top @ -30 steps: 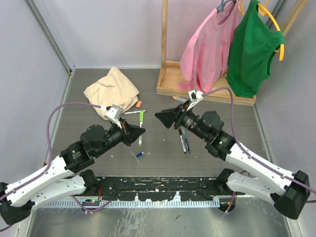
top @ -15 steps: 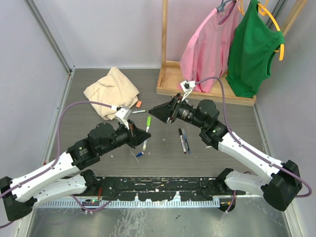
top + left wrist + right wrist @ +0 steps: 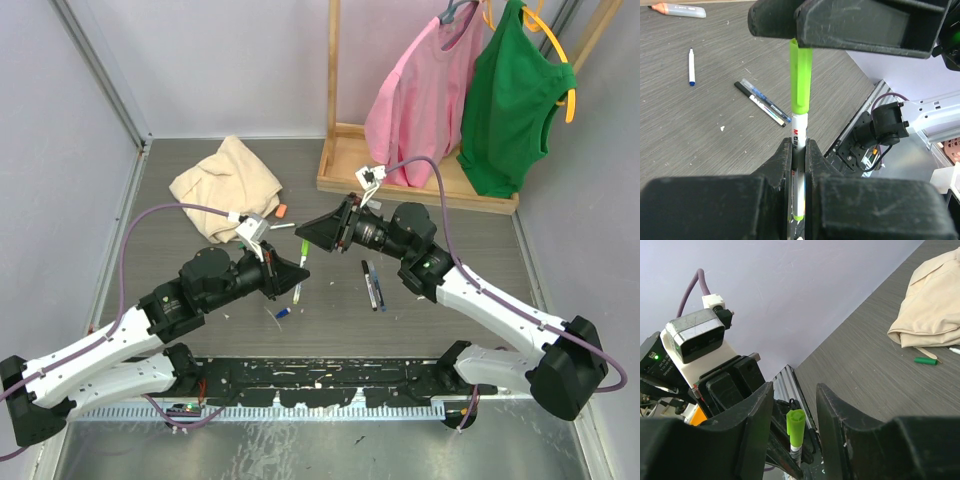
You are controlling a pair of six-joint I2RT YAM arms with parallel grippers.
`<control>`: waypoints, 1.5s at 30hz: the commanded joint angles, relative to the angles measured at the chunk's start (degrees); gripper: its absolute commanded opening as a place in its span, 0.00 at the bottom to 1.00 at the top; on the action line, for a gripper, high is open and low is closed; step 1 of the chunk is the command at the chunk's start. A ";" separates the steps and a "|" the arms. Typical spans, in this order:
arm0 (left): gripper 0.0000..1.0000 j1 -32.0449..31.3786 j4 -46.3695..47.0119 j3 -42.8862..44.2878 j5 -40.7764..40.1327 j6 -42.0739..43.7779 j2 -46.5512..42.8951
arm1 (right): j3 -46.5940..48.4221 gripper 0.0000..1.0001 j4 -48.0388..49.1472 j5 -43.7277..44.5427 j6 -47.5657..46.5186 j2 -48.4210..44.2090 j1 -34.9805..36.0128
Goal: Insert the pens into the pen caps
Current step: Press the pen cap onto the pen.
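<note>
Left fingers [image 3: 782, 165]: clamped tight on the barrel of a white pen [image 3: 798, 142], gripped around the middle. The pen stands up out of the grip and is held in the air above the counter [image 3: 700, 130]. A lime-green tip shows at its lower end, below the fingers.

A lime-green cap [image 3: 801, 75] sits on the pen's upper end. Cannot tell whether it is pressed fully home.

Right fingers [image 3: 757, 430]: standing apart, one on each side of the green cap. In the right wrist view there is a sliver of gap on both sides, so they are around the cap and not gripping it. In the left wrist view the cap's top runs up behind the right fingers' dark body.

From the top camera, the two arms meet nose to nose over the middle of the counter, with the pen between them.

On the counter:
- A white pen with a blue tip [image 3: 691, 66], lying alone.
- A black pen and a blue-printed pen [image 3: 762, 102], side by side and touching.
- A grey pen with an orange tip [image 3: 677, 9], at the far edge of the left wrist view.
- A blue cap [image 3: 283, 313], near the left arm.
- An orange cap [image 3: 281, 210], just beside a beige cloth [image 3: 225, 180].
- A dark green cap [image 3: 925, 360], next to a thin tan stick [image 3: 926, 353] at the cloth's edge.

At the back is a wooden rack [image 3: 345, 165] with a pink shirt [image 3: 420, 100] and a green top [image 3: 515, 100] on hangers.
</note>
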 commanded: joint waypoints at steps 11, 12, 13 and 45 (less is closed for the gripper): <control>0.00 0.17 4.65 2.74 -0.31 -0.13 -0.41 | -2.38 0.39 3.50 -2.69 -0.71 -1.05 2.20; 0.00 0.13 4.67 2.77 -0.26 -0.14 -0.34 | -2.64 0.37 3.58 -2.62 -0.70 -1.13 2.18; 0.00 0.15 4.61 2.83 -0.27 -0.17 -0.27 | -2.90 0.34 3.76 -2.51 -0.59 -1.32 2.17; 0.00 0.16 3.34 12.25 -2.25 -0.25 0.50 | -14.73 0.00 -8.36 19.86 -9.40 -5.96 22.59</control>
